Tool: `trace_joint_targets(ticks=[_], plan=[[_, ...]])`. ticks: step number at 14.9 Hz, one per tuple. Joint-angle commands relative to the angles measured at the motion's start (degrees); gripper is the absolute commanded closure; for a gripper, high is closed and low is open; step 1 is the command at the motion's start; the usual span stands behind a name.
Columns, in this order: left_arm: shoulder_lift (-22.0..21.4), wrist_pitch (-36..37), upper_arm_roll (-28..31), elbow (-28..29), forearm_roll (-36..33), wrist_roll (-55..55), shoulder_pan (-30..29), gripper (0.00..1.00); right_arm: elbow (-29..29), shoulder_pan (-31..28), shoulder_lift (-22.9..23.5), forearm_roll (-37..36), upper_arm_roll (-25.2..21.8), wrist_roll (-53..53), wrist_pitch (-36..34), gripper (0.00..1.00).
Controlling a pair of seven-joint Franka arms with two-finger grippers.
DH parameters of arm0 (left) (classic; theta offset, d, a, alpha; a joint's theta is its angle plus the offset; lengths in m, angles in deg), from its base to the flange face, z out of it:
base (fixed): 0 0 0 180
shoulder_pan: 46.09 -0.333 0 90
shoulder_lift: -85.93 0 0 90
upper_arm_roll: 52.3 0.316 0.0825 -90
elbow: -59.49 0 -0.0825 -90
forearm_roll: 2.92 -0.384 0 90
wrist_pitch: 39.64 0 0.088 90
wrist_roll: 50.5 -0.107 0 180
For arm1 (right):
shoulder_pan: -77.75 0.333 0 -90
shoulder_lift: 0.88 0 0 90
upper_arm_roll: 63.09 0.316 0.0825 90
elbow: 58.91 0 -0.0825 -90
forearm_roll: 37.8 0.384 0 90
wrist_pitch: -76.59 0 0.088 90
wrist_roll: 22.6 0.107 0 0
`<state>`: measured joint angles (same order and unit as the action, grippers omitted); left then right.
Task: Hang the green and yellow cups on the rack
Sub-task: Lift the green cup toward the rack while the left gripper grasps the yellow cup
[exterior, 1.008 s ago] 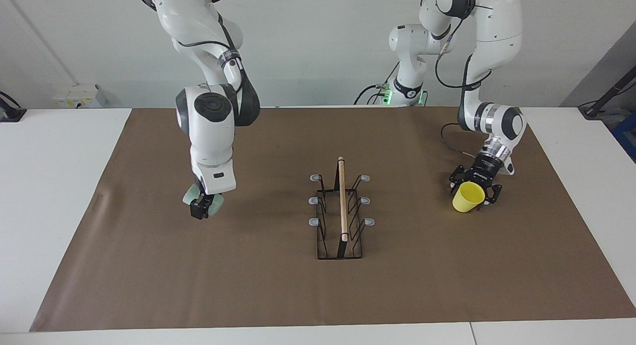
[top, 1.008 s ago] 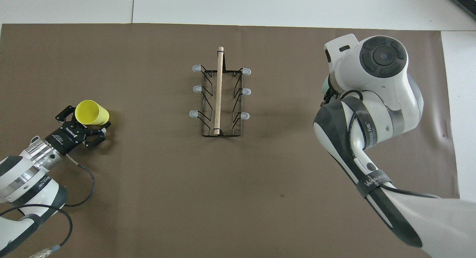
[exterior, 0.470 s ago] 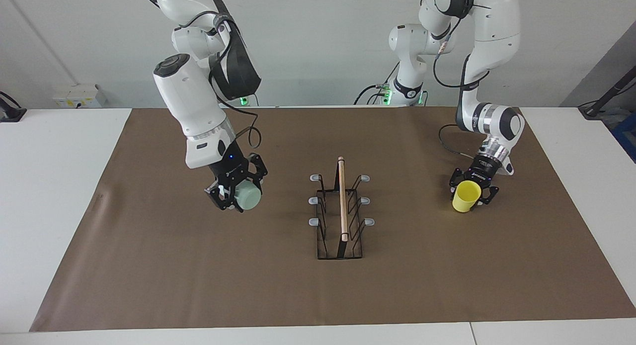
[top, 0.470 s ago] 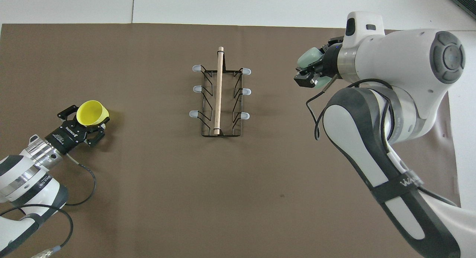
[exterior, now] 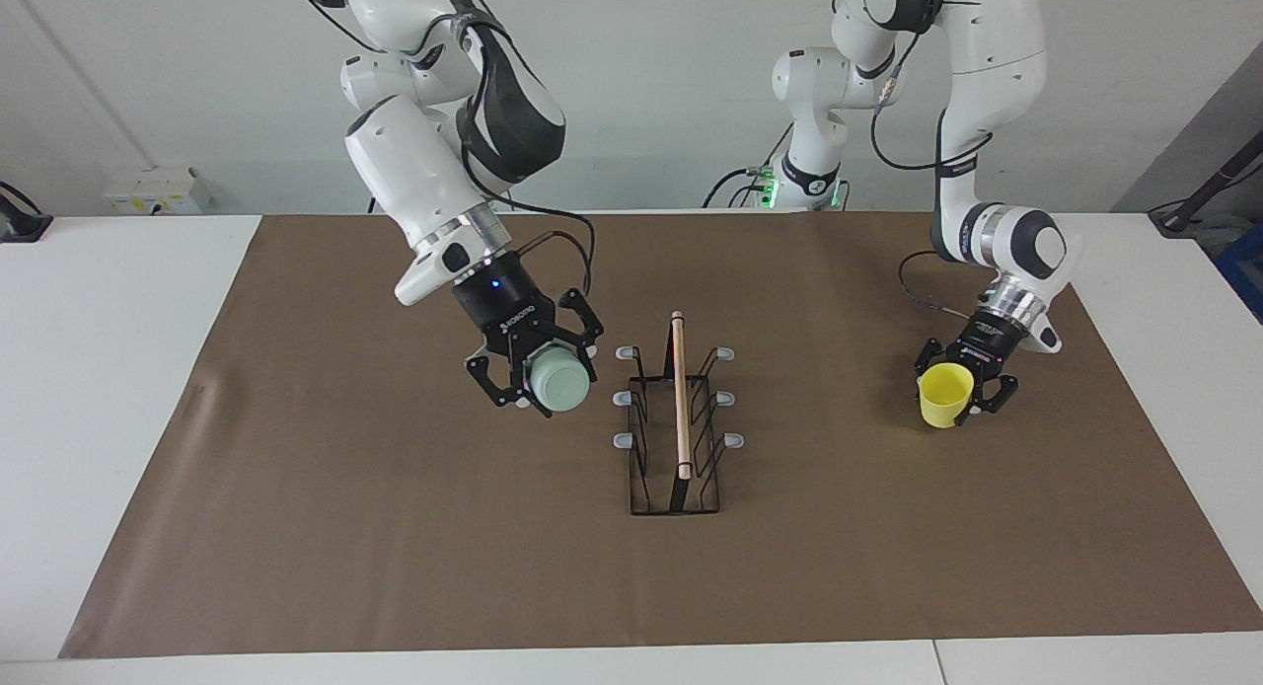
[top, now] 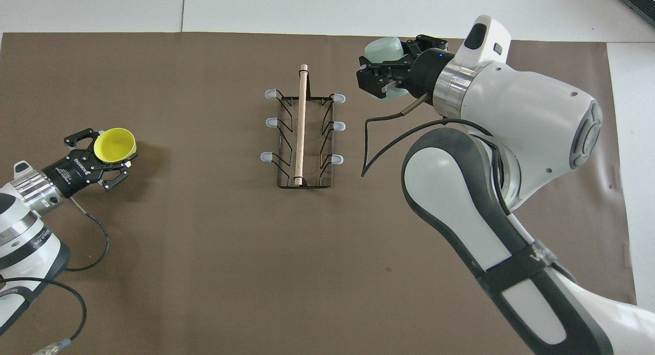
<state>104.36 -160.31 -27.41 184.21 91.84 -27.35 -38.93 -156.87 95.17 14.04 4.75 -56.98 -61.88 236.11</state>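
**Operator:** Mint-green plastic cup, small, tapered and handleless, is clamped in the right tool, carried clear of the counter. I read its base as turned toward the facing camera. The right arm comes down at a slant from its base, wrist angled toward the rack.

**Second:** Where does the rack lie from that tool?

**Operator:** Black thin-wire rack stands mid-counter on the brown paper mat, just beside the green cup, toward the left arm's end. Its light wooden rod handle runs straight away from the robots, with three grey-tipped prongs down each side. The row facing the green cup is the one I would use. All six are bare.

**Second:** Status of the left arm?

**Operator:** Left tool is closed on the bright yellow plastic cup, mouth tipped upward, low over the mat near the left arm's end and well apart from the rack. The forearm drops steeply from the elbow.

**Second:** Which arm leads?

**Operator:** My judgement: the right arm, being much nearer. The mouth must be turned to meet a prong before sliding on.
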Motion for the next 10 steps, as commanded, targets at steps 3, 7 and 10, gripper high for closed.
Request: trace_joint_targets(ticks=[3, 7, 10], plan=[[-0.8, -1.7, 1.7, -6.4, -14.8, 0.2, -0.5, 1.00, -2.5, 3.1, 0.1, 7.2, 0.6, -0.9, 8.5, 1.00], [-3.0, -7.8, 1.7, -9.8, -25.6, 0.4, 0.7, 1.00, -2.7, 10.3, 4.8, 16.8, 1.1, -2.7, 22.2, 1.00], [-3.7, -8.6, 1.7, -12.7, -31.5, 0.6, 0.7, 1.00, -3.8, 11.1, 5.0, 17.2, 1.2, -3.0, 23.8, 1.00]])
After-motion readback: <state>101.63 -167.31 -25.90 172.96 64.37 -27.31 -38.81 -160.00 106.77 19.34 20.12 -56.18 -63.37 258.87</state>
